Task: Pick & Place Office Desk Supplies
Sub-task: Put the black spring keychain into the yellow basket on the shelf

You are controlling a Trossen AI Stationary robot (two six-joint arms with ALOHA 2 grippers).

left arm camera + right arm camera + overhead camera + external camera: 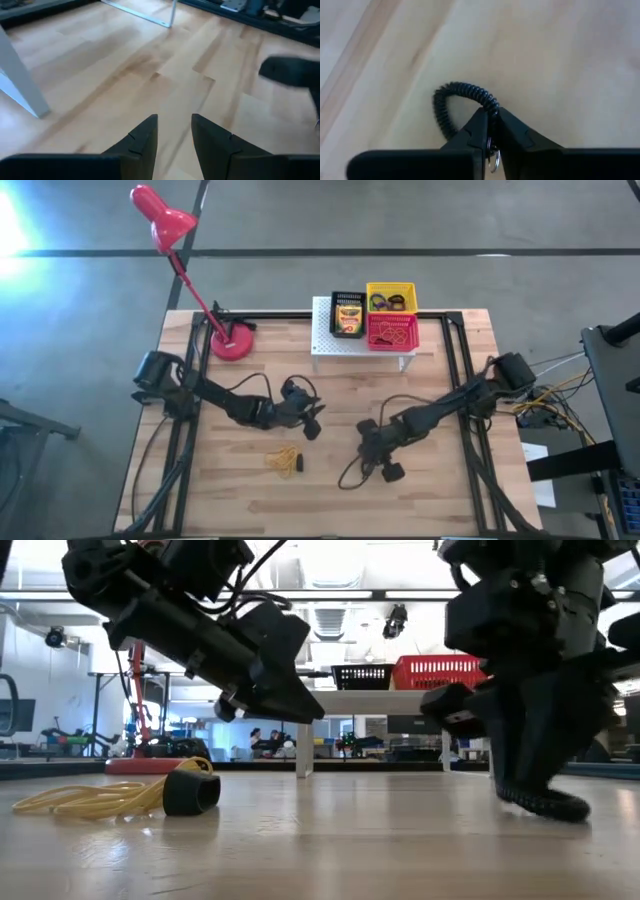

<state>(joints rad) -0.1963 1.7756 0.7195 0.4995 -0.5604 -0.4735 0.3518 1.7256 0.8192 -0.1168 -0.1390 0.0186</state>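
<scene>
A black coiled ring (445, 102) lies on the wooden table right of centre, and my right gripper (490, 120) is shut on it (375, 448). My left gripper (175, 127) hovers left of centre (312, 420), a little above the table, open with nothing between its fingers. In front of it, toward the near edge, a yellowish rubber-band tangle (283, 460) with a small black piece (190, 792) rests on the tabletop. At the back, a black basket holds a yellow-and-green crayon box (348, 315), and a yellow basket (390, 298) holds rings. My right gripper pinches one stretch of the ring's coil (489, 105) between its two fingertips. The fingers slant down from above. The rest of the loop lies flat on the table beyond the fingertips. A small metal ring (492, 161) shows between the fingers farther back.
A white perforated stand (330, 345) at the table's far middle carries the black, yellow and red baskets (392, 332). A red desk lamp (232, 340) stands at the far left. Bare wood lies between the two grippers and along the near edge.
</scene>
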